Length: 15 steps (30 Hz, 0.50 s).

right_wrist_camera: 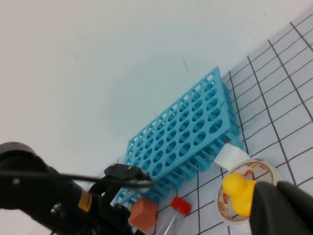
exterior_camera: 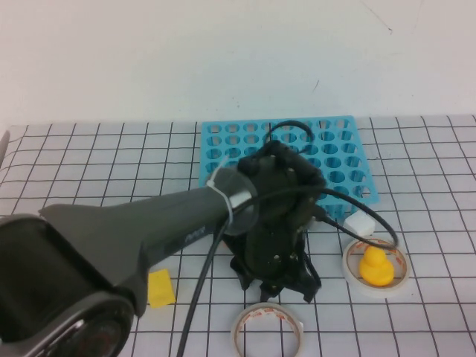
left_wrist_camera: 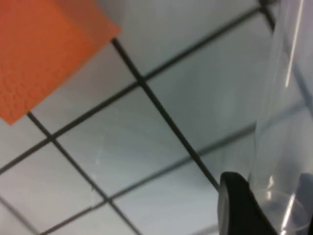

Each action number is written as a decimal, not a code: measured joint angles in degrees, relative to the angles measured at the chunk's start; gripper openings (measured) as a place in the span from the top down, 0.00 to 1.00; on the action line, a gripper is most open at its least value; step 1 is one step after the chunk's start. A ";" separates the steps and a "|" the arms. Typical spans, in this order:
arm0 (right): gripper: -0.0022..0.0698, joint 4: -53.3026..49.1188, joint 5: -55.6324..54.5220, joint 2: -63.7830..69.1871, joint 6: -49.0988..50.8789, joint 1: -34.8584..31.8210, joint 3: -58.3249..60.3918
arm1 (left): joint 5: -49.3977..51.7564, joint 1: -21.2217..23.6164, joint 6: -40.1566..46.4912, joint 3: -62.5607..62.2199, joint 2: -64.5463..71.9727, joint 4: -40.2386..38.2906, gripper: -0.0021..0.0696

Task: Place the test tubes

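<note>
Here, the left claw (exterior_camera: 277, 286) points down at the gridded desk (exterior_camera: 89, 163) just in front of the blue rack (exterior_camera: 338, 145). It is over a clear, red-capped test tube (right_wrist_camera: 175, 213) lying flat beside an orange block (right_wrist_camera: 143, 214); whether the claw has closed on the tube cannot be told. To do this pickup well, it probably needs to take the tube across its middle, clear of the block, and lift it level before tipping it upright over a hole. The right claw (right_wrist_camera: 281, 205) is closed, off to the right near the yellow duck (exterior_camera: 376, 266).
</note>
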 joint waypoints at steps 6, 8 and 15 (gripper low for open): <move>0.97 0.48 0.23 0.00 -1.68 0.00 0.00 | 0.66 -5.59 2.54 0.86 -5.93 6.67 0.68; 0.97 0.73 1.61 0.00 -4.00 0.00 0.00 | -0.57 -7.19 2.65 2.95 -9.68 7.55 0.68; 0.97 1.30 5.95 0.96 -13.70 0.00 -6.78 | -14.26 -8.84 -0.25 20.40 -25.55 8.76 0.68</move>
